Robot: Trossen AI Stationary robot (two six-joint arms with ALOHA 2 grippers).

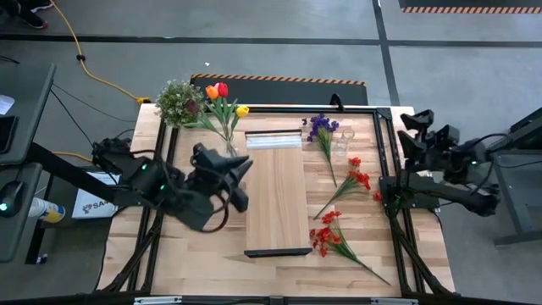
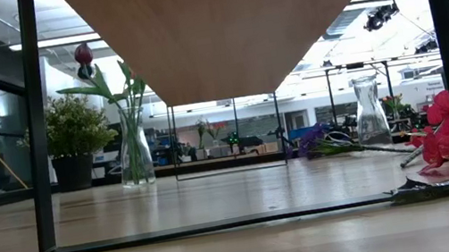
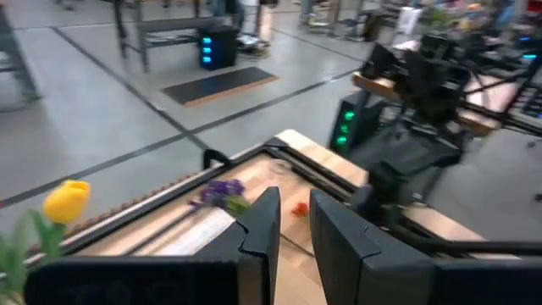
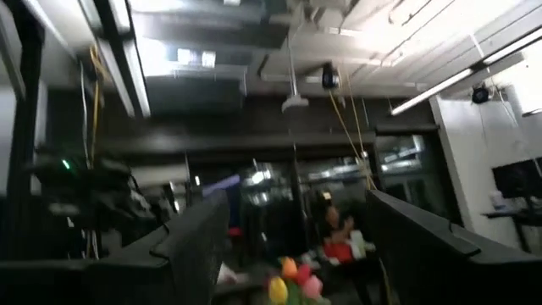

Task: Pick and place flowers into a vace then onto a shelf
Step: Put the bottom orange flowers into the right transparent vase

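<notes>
A glass vase (image 1: 230, 149) stands on the table by the shelf's far left corner, with red, orange and yellow tulips (image 1: 220, 95) standing in it by their stems. The shelf (image 1: 278, 195) stands mid-table on dark legs. A purple sprig (image 1: 322, 129) and two red sprays (image 1: 354, 180) (image 1: 329, 235) lie flat on the table to its right, beside an empty glass vase (image 1: 343, 141). My left gripper (image 1: 244, 165) hovers near the tulip vase, its fingers (image 3: 262, 229) a narrow gap apart and empty. My right gripper (image 1: 412, 134) hangs open at the table's right edge.
A bushy potted plant (image 1: 178, 102) stands at the far left corner, close behind the tulip vase. A dark metal frame (image 1: 383, 152) runs around the tabletop. In the low view the shelf's underside (image 2: 236, 25) spans overhead, and the red sprays (image 2: 442, 132) lie at the right.
</notes>
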